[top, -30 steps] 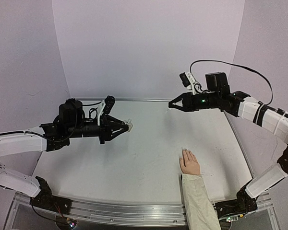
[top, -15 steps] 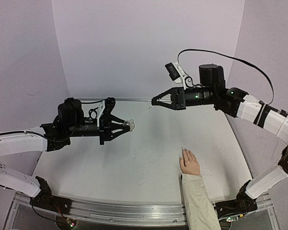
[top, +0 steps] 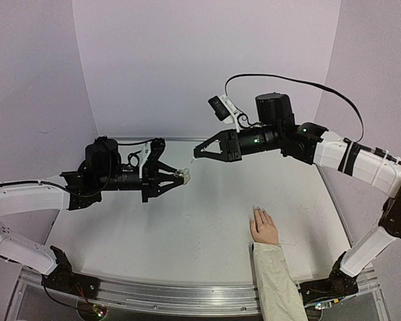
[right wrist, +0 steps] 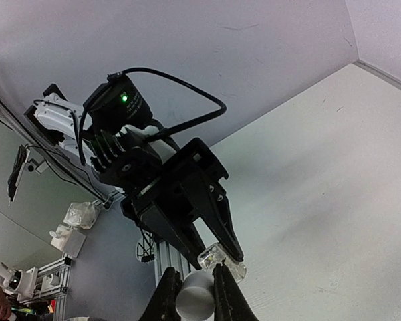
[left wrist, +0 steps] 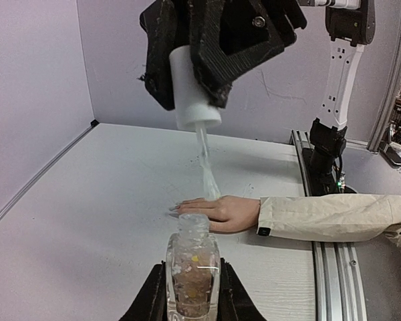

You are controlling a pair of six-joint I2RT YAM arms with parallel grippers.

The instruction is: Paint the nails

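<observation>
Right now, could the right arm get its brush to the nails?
Probably yes. The right gripper holds the white brush cap up near the bottle in the left gripper, and only bare table lies between it and the nails.

My left arm (top: 23, 200) and right arm (top: 367, 164): white shell links, black joints and motor housings. Left gripper (top: 179, 176) and right gripper (top: 199, 152) black, angular. Black cable (right wrist: 187, 84) loops off left wrist, green LED (right wrist: 124, 97) lit. Black camera (top: 218, 106) on a white bracket, right wrist.
</observation>
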